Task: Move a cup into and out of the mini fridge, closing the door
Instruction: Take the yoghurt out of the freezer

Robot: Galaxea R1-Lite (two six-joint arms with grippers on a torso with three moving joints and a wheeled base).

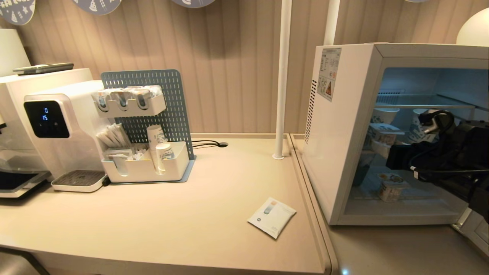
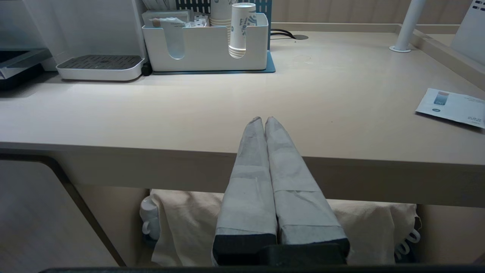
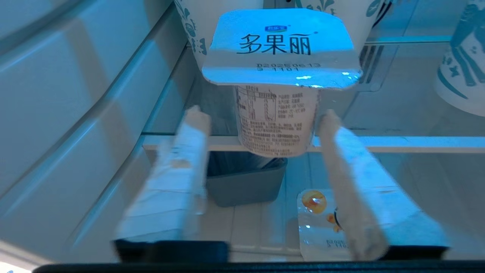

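The right claw (image 3: 261, 125) is inside the mini fridge (image 1: 344, 126), its two taped fingers (image 3: 189, 151) spread apart on either side of a small white yogurt cup (image 3: 276, 113) without touching it. That cup stands at the front edge of the middle shelf (image 3: 398, 144), its foil lid printed with dark Chinese characters and a date code. Behind it on the same shelf are taller white paper cups (image 3: 462, 64) with blue patterns. Below the shelf, on the fridge floor, a grey tub (image 3: 246, 182) sits toward the back, and a second yogurt cup (image 1: 391, 187) with a yellow and orange lid stands near the front. In the head view the black right arm (image 1: 450, 152) reaches into the lit cabinet from the right, and the front is open; the door itself cannot be made out.

The left claw (image 2: 264, 121) has its fingers pressed together, hanging at the near edge of the beige desk (image 2: 189, 110). Farther off on the desk lie a white sachet (image 1: 272, 217), a white organiser (image 1: 145, 168) holding paper cups against a blue pegboard, and a water dispenser (image 1: 57, 130).
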